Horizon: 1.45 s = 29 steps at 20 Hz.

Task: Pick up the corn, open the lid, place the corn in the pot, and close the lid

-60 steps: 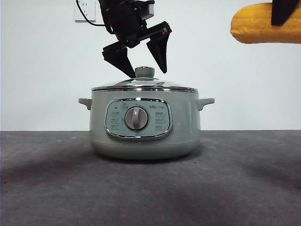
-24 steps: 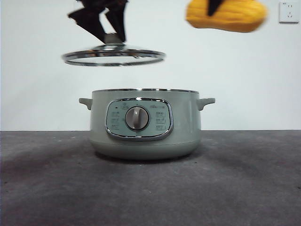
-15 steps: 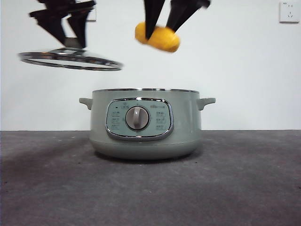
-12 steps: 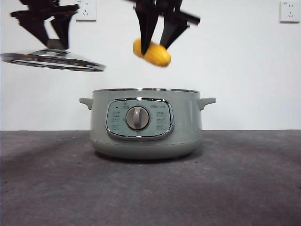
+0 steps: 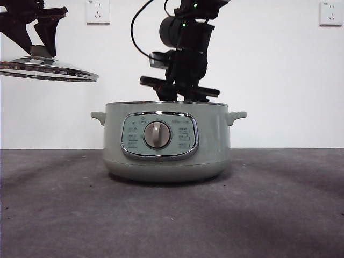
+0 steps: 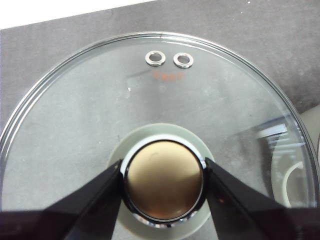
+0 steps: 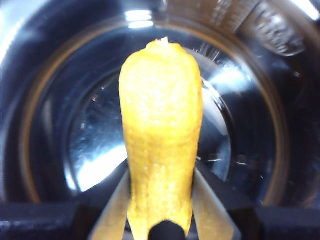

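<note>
The sage-green pot (image 5: 166,142) stands open in the middle of the table. My right gripper (image 7: 161,200) is lowered into its mouth, shut on the yellow corn (image 7: 161,150), which hangs over the shiny inner bowl (image 7: 240,150). In the front view the right arm (image 5: 185,54) dips behind the pot's rim and the corn is hidden. My left gripper (image 6: 163,177) is shut on the lid's knob (image 6: 163,182), holding the glass lid (image 5: 45,69) level in the air, high and to the left of the pot.
The pot has a grey dial (image 5: 157,134) on its front panel and small side handles (image 5: 236,115). Dark table surface (image 5: 269,209) stretches around it. Wall sockets (image 5: 98,11) sit on the white wall behind.
The right gripper has come down with the corn from above the pot into its mouth. The left gripper has carried the lid a little further left.
</note>
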### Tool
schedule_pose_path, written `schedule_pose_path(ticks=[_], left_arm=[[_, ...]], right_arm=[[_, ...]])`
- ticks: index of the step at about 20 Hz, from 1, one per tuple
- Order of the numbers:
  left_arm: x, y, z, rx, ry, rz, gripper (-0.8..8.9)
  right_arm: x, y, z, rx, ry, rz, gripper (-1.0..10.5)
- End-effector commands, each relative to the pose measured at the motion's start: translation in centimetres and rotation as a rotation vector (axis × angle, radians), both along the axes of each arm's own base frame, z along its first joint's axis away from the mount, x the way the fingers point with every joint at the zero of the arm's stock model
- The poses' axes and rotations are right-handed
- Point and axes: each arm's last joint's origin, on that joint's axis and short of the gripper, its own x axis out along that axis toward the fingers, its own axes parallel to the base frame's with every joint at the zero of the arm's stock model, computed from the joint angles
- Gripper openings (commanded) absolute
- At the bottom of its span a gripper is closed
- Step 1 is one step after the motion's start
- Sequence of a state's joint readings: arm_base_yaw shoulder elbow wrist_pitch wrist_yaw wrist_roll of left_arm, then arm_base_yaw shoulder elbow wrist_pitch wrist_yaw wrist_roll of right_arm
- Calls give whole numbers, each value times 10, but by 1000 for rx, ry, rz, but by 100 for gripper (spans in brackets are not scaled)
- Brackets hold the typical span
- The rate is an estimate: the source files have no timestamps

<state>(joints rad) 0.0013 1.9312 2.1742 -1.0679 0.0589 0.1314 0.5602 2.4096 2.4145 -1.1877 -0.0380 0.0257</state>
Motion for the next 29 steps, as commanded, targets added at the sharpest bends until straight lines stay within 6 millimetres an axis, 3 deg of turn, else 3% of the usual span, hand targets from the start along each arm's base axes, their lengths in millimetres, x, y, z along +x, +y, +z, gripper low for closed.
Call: schedule_pose_path(ticks=[1, 8, 9, 11, 14, 17, 21, 22, 25, 29], left_arm=[[-3, 1, 12, 5, -64, -9, -9], [-3, 0, 12, -30, -64, -38, -9], [-3, 0, 12, -32, -64, -40, -8], [-3, 0, 12, -32, -64, -40, -9], [-4, 0, 11, -33, -52, -39, -9], [-5, 0, 10, -36, -36, -37, -9], [-6, -9, 10, -90, -23, -74, -9], [-6, -13, 10, -94, -21, -81, -9], [-10, -39, 8, -95, 2, -144, -8], [-17, -82, 7, -96, 21, -251, -9]], right_arm=[[3, 4, -14, -13, 22, 12, -12], [1, 11, -27, -33, 59, 27, 12], [1, 11, -28, -34, 62, 26, 91], [1, 11, -28, -33, 65, 19, 429], [-2, 10, -22, -33, 71, 9, 508], [-11, 10, 3, -3, 22, 12, 508], [-33, 4, 56, 22, -82, 8, 499], [-40, 1, 68, 19, -94, 8, 445], [-62, -13, 100, -29, -129, 19, -22], [-89, -31, 140, -51, -212, -11, -9]])
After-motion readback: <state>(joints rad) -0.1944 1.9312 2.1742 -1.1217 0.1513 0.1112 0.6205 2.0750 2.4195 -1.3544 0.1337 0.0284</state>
